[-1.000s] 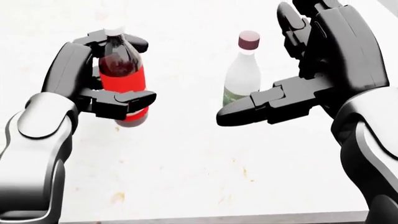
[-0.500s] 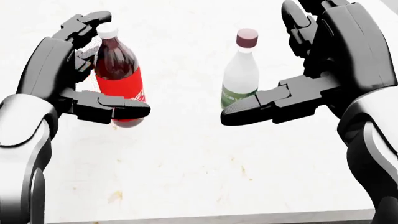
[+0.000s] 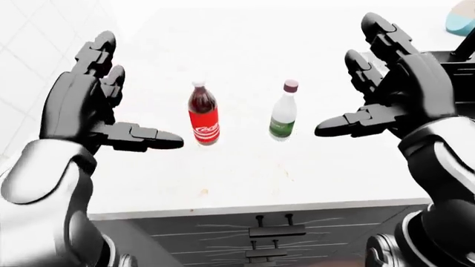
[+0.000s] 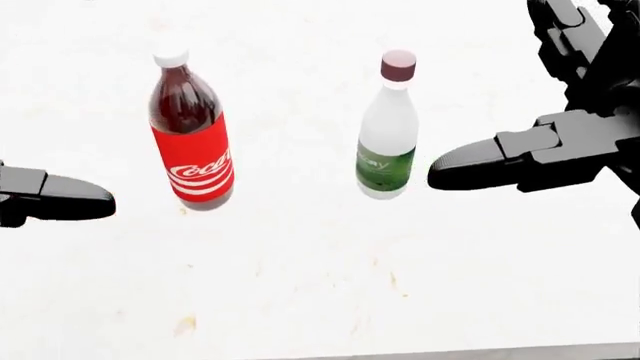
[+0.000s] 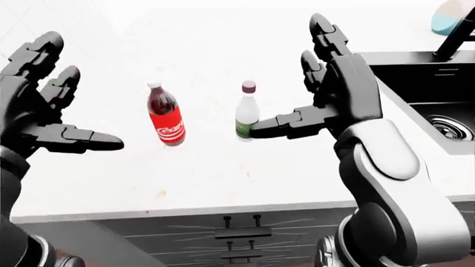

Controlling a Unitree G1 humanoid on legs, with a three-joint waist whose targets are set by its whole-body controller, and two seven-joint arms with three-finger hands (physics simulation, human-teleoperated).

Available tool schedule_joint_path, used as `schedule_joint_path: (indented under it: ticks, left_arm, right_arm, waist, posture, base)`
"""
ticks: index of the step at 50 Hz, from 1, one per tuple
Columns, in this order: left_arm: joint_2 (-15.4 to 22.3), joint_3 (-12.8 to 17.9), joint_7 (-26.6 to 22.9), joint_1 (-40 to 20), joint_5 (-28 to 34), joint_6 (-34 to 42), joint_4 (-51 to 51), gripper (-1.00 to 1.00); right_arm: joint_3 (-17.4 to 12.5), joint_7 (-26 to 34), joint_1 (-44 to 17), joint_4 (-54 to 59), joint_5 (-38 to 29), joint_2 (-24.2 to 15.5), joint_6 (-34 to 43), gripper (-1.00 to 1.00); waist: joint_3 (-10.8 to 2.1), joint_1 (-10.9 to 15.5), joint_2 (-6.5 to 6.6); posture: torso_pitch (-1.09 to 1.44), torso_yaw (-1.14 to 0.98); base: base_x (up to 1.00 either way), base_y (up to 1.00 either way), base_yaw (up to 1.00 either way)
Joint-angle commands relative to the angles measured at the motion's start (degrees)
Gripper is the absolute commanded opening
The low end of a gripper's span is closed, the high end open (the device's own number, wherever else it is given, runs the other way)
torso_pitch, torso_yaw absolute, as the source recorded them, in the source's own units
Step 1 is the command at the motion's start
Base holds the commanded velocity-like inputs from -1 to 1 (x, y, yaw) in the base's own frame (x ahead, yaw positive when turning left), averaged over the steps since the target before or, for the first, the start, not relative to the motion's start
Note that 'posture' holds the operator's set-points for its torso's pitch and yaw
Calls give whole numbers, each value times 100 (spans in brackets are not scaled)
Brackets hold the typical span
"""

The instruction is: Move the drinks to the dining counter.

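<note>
— Over a white, faintly stained counter (image 3: 245, 178), above dark drawers (image 3: 271, 231) with bar handles, looked down through the left eye. Found the drinks?

— Found both near the middle, upright and apart: a cola bottle (image 3: 203, 115), dark with a red label and white cap, and a clear bottle (image 3: 283, 111), green-labelled and maroon-capped. Flanked them with the left hand (image 3: 78, 108) and the right hand (image 3: 412, 89), each spread wide, thumb stuck out toward the bottles, touching neither.

— And through the head view?

— Caught the thumbs at the edges, and some of the right hand's fingers. Placed the left one well clear of the cola bottle, the right one just beside the clear bottle's label, without contact. Read both bottles as smooth, round, narrow-necked plastic, glossy; probably slippery unless wrapped at the label band.

— Through the right eye?

— Made out a black sink (image 5: 438, 111) with a drain, and a faucet (image 5: 454, 39), to the right beyond the right hand. Counted the same open fingers, nothing gripped.

— Why set like that?

— Judged as one hand per bottle, opened wide enough to pass round the bodies. Could not tell whether this was the dining counter, so could not call the task done.
</note>
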Motion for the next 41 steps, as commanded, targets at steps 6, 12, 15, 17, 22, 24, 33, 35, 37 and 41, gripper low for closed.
schedule_joint_path:
  ticks: [6, 12, 15, 17, 22, 24, 33, 35, 37, 41]
  left_arm:
    - [201, 630, -39, 124, -439, 508, -1044, 100]
    - [798, 1990, 23, -5, -1690, 686, -1074, 100]
    - [1129, 2671, 1033, 337, -3358, 573, -1075, 100]
    - [1433, 3241, 2372, 920, -5261, 218, -1075, 100]
    - [2727, 3766, 4968, 2771, -8535, -1660, -1075, 100]
    - [2922, 3911, 5113, 3149, -8767, -2079, -1075, 100]
    - [3368, 4561, 5550, 3525, -9287, -2554, -1075, 100]
    - [3469, 4736, 5679, 3521, -9389, -2558, -1075, 100]
    - [3562, 4804, 5857, 3475, -9467, -2579, -1075, 100]
    - [3791, 4816, 6125, 3438, -9348, -2687, -1075, 100]
  right_arm:
    - [-518, -268, -101, -419, 622, -288, 178, 100]
    - [-1191, -469, -9, -555, 1277, -607, 345, 100]
    - [-1687, -608, 113, -869, 1813, -727, 645, 100]
    - [-2257, -666, 168, -1083, 2309, -825, 910, 100]
    - [-3202, -1277, 879, -1159, 3735, -1153, 578, 100]
    - [-3419, -1917, 1346, -1068, 4689, -1480, 122, 100]
    - [-4009, -3553, 3303, -835, 6763, -2976, -2142, 100]
    - [-4212, -3678, 3429, -795, 6880, -3059, -2277, 100]
    - [-4380, -3808, 3504, -732, 6866, -3095, -2370, 100]
    - [-4675, -3768, 3698, -744, 6853, -3041, -2454, 100]
  waist:
    - [-97, 9, 11]
    - [-50, 12, 12]
    - [-27, 7, 16]
    - [-20, 6, 32]
    - [40, -31, 79]
    - [60, -19, 66]
    - [129, 14, 83]
    - [140, -2, 82]
    - [156, -13, 74]
    - [168, -22, 59]
  posture:
    - [0, 0]
    - [0, 0]
    - [0, 0]
    - [0, 0]
    - [0, 0]
    - [0, 0]
    - [0, 0]
    - [0, 0]
    - [0, 0]
    - [0, 0]
  base:
    - [0, 0, 0]
    - [0, 0, 0]
    - [0, 0, 0]
    - [0, 0, 0]
    - [0, 0, 0]
    - [0, 0, 0]
    - [0, 0, 0]
    - [0, 0, 0]
    - [0, 0, 0]
    - [0, 0, 0]
